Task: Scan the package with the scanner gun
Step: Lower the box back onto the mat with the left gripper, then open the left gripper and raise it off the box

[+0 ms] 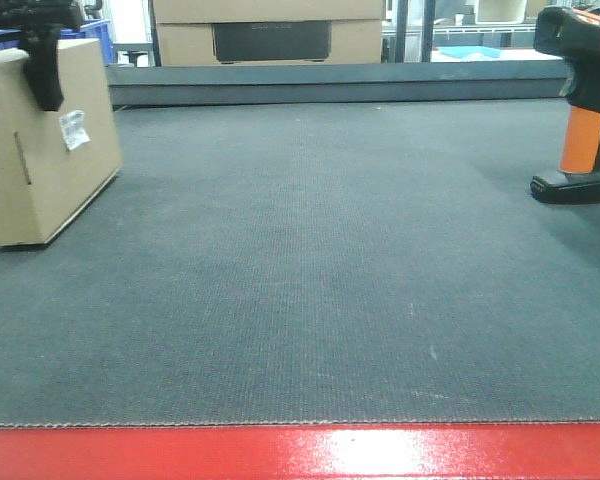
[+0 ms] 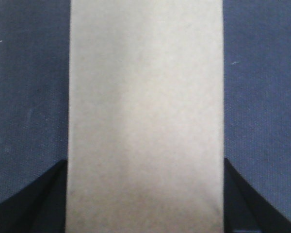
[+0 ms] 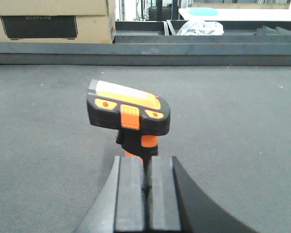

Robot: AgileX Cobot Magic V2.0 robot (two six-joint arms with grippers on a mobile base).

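The package [image 1: 35, 150], a plain brown box with a small white label [image 1: 73, 128], rests at the left of the grey mat. My left gripper [image 1: 45, 75] comes down over its top, with a black finger lying on the labelled face. In the left wrist view the package [image 2: 145, 97] fills the middle, and both fingers [image 2: 48, 194] press its two sides. The scanner gun [image 1: 585, 110] stands upright on its black base at the far right. In the right wrist view my right gripper [image 3: 145, 160] is shut and empty, just short of the scanner gun [image 3: 128, 109].
A dark raised rail [image 1: 330, 85] runs along the back of the mat. Behind it sit large brown cartons with a dark panel [image 1: 270, 35] and a blue bin [image 1: 98, 38]. A red edge [image 1: 300, 455] borders the mat's front.
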